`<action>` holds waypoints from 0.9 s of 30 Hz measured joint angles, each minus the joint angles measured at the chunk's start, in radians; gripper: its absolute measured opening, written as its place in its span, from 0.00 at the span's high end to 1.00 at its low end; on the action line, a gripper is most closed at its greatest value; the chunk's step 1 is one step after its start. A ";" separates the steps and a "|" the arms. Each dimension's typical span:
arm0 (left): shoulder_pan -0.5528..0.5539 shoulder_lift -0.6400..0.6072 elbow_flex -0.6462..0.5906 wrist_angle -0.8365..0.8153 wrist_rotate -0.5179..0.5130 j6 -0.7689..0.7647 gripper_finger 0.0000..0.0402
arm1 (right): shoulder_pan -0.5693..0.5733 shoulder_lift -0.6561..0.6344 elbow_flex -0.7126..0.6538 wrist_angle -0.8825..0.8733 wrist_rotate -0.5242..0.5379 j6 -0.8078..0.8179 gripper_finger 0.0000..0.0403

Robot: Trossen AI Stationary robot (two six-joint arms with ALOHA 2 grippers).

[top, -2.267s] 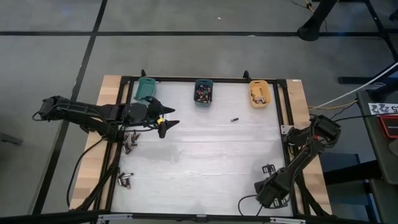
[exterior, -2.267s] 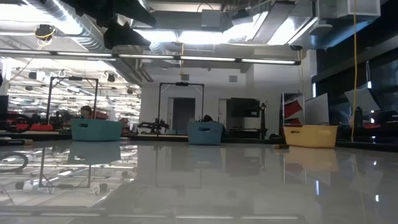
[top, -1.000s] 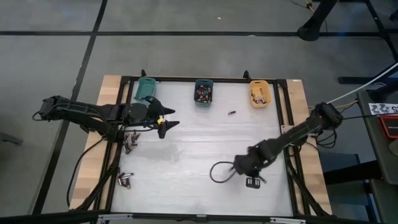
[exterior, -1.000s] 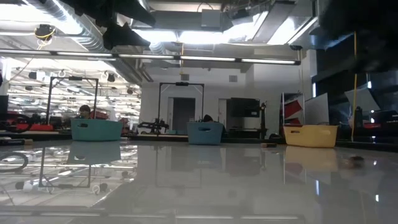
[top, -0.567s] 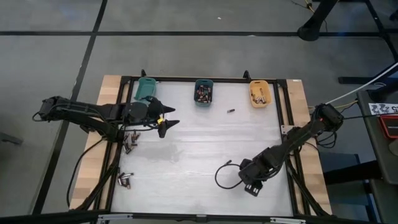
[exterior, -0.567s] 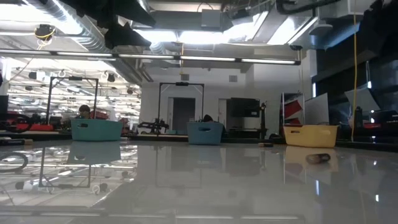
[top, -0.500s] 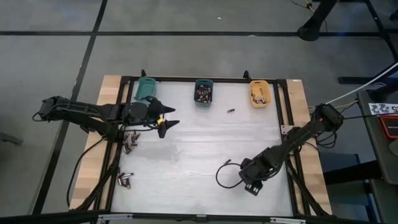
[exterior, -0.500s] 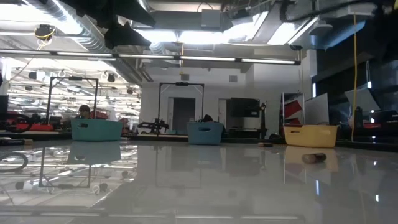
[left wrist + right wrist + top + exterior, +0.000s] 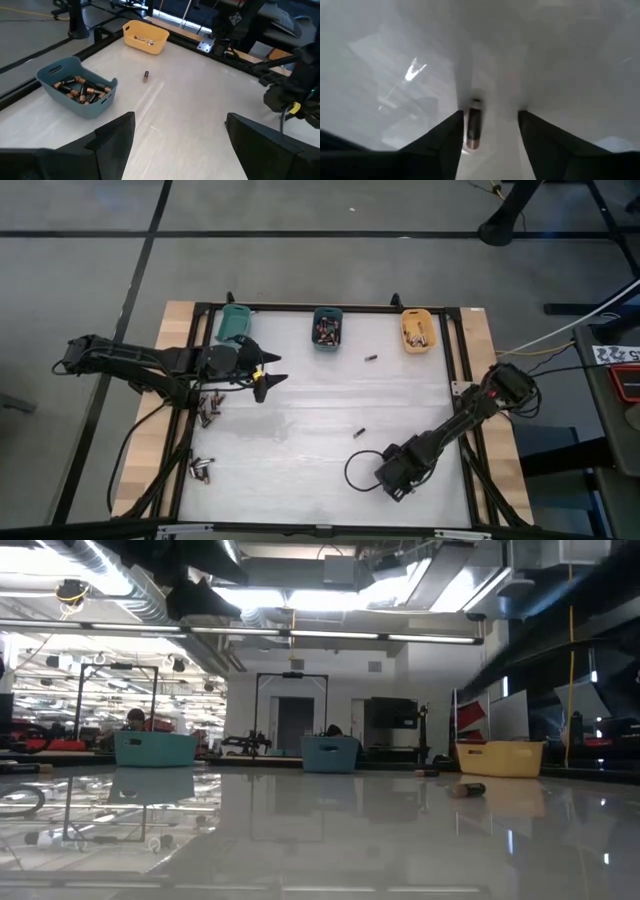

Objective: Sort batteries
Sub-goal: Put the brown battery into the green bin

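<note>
Battery (image 9: 473, 129) lies loose on table (image 9: 300, 410) between open right hand (image 9: 489, 131) fingers

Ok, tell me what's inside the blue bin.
The blue bin holds a loose pile of batteries, dark with coppery bands. Any cells beneath the top layer are covered, so a count isn't possible.

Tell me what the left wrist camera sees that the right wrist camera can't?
Only the left wrist view shows the blue bin holding batteries, the yellow bin, a loose battery between them, and the right arm farther off. Only the right wrist view shows another battery between the open right gripper. Both show the white table.
</note>
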 joint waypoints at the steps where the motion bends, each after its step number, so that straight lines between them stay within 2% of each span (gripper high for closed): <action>1: 0.000 0.000 0.000 -0.005 0.000 -0.001 0.25 | 0.009 0.020 0.005 -0.003 0.005 0.012 0.54; 4: 0.000 0.000 0.000 -0.009 0.000 0.001 0.25 | 0.018 0.048 0.008 -0.005 -0.007 0.030 0.66; 9: 0.000 0.000 0.000 -0.007 0.000 0.007 0.25 | -0.007 0.044 0.005 -0.020 0.012 0.008 0.93; 10: 0.000 0.000 0.000 -0.007 0.000 0.012 0.25 | -0.015 0.043 0.011 -0.028 0.018 -0.011 0.95; 15: 0.002 0.000 0.000 -0.007 0.000 0.017 0.25 | -0.055 0.055 0.069 -0.101 0.040 -0.099 0.91; 18: 0.002 0.000 0.000 -0.006 0.000 0.021 0.25 | -0.079 0.040 0.113 -0.151 0.083 -0.179 0.95; 21: 0.002 0.000 0.000 -0.007 0.000 0.022 0.25 | -0.102 -0.003 0.145 -0.200 0.215 -0.227 0.96; 27: 0.000 0.000 0.000 -0.007 0.007 0.002 0.25 | -0.170 -0.148 0.172 -0.271 0.296 -0.254 0.96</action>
